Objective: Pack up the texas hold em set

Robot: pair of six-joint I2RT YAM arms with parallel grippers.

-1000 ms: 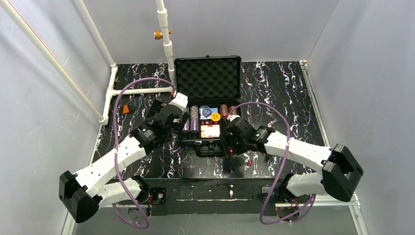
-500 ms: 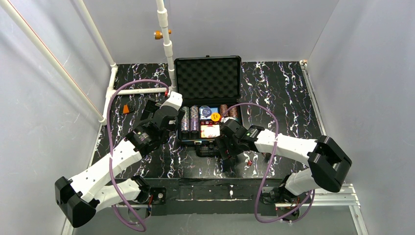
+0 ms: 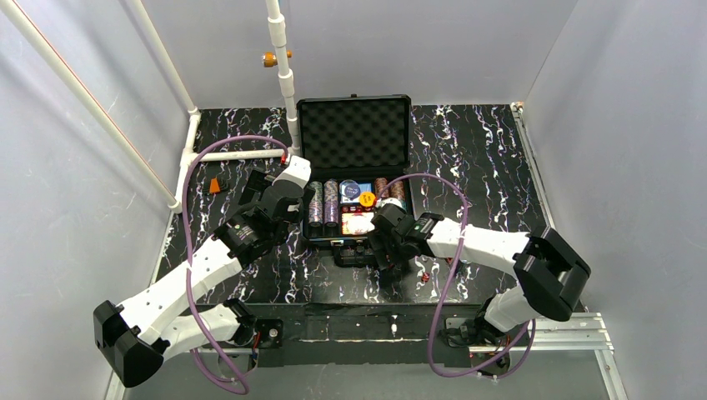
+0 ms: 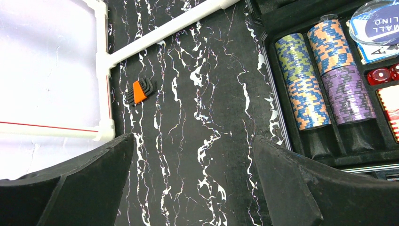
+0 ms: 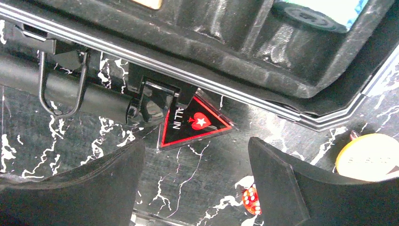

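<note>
The black case stands open, its foam-lined lid (image 3: 354, 133) upright at the back and the base rim (image 3: 310, 240) in front. Multicoloured chip rows (image 4: 306, 80), a clear disc (image 4: 376, 23) and red dice (image 4: 383, 74) lie inside; an orange disc (image 3: 367, 198) lies on top. My left gripper (image 3: 300, 208) (image 4: 194, 155) is open and empty over the table just left of the case. My right gripper (image 3: 385, 248) (image 5: 196, 157) is open and empty at the case's front, by the handle (image 5: 70, 94). A black "ALL IN" triangle (image 5: 195, 125), a red die (image 5: 251, 200) and an orange disc (image 5: 371, 157) lie on the table there.
A small orange block (image 4: 139, 91) lies on the table to the left. White pipes (image 4: 164, 33) run along the back left edge. The black marbled table (image 3: 483, 150) is ringed by grey walls.
My right gripper has moved left along the case's front toward the handle. My left gripper shifted slightly back and left, then held still.
</note>
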